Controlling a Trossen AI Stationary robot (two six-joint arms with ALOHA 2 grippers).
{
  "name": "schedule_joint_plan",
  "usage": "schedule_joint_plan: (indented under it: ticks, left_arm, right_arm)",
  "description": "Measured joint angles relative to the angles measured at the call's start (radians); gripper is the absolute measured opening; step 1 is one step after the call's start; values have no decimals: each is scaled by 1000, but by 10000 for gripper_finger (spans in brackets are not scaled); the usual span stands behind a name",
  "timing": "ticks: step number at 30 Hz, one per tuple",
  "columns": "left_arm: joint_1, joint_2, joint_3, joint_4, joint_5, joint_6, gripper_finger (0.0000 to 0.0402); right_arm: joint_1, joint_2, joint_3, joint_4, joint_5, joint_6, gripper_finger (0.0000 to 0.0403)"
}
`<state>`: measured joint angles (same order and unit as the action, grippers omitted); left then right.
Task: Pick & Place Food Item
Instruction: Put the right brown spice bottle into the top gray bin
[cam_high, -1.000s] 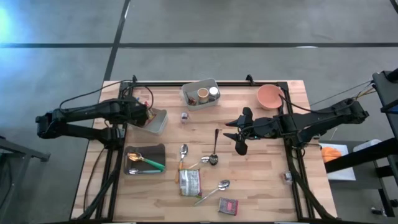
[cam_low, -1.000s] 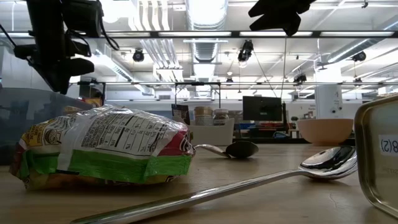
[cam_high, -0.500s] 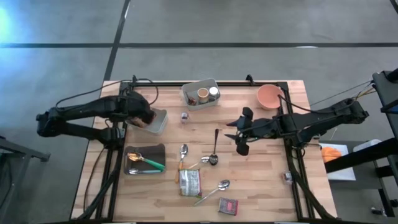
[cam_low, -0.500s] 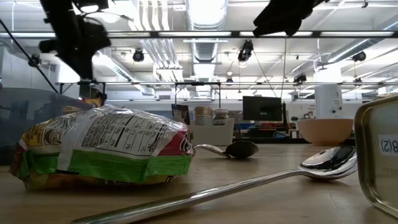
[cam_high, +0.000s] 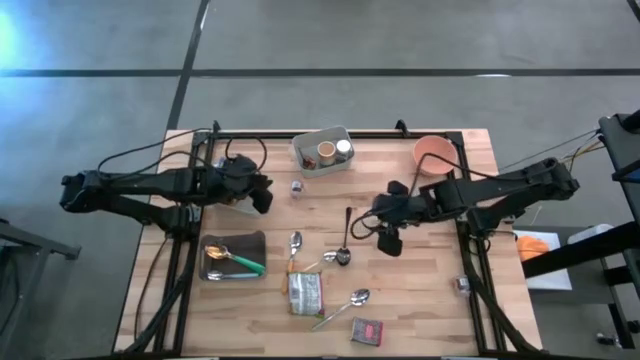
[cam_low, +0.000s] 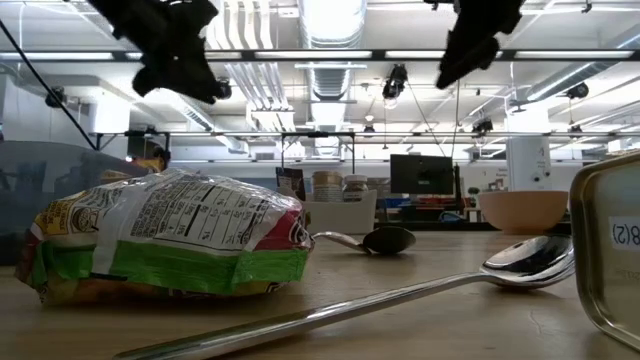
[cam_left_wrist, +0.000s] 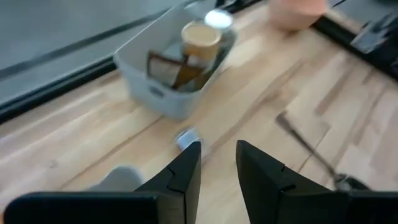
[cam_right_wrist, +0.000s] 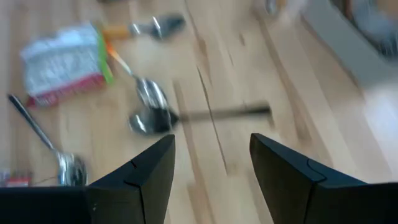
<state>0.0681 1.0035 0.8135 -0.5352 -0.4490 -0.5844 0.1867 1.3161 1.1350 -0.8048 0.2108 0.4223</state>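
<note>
Hovering above the wooden table (cam_high: 420, 300) near its left edge, the left gripper (cam_high: 262, 192) has its two fingers (cam_left_wrist: 185, 176) a narrow gap apart with nothing between them; in the left wrist view they point toward a grey bin (cam_left_wrist: 169, 74) that stands at the far edge of the table and holds a paper cup (cam_left_wrist: 200, 36) and other small things. A small jar (cam_high: 297, 187) sits on the wood just in front of that bin, close to the left gripper. The right gripper (cam_high: 385, 232) hangs over the middle of the table, right of centre, fingers (cam_right_wrist: 292, 174) well apart and empty. Below it in the right wrist view lie a dark-handled spoon (cam_right_wrist: 186, 117) and the food packet (cam_right_wrist: 65, 62). From above, the food packet (cam_high: 305, 293) lies flat near the front edge, about midway along it, with spoons close around it and a small red packet (cam_high: 367, 331) nearer the front edge. A pink bowl (cam_high: 433, 154) sits by the far right corner. A dark tray (cam_high: 232, 262) on the left side carries a green-handled spoon (cam_high: 236, 259). In the low view the food packet (cam_low: 170, 240) fills the near foreground beside a long spoon (cam_low: 400, 295).
</note>
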Motion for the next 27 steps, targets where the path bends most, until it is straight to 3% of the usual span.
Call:
schedule_joint_plan:
  ticks: [6, 11, 17, 27]
  left_arm:
    - [-2, 0, -44, 83, 5, 17, 107]
    - [-2, 0, -42, 85, 30, 43, 107]
    - [-2, 0, -34, 91, 86, 124, 107]
    - [-1, 0, -18, 92, 87, 189, 107]
  right_arm:
    - [1, 88, 173, -357, -11, 394, 208]
    - [12, 150, 224, -639, -75, 722, 208]
    - [64, 181, 154, -677, -172, 939, 208]
    - [262, 184, 55, -669, -290, 1271, 208]
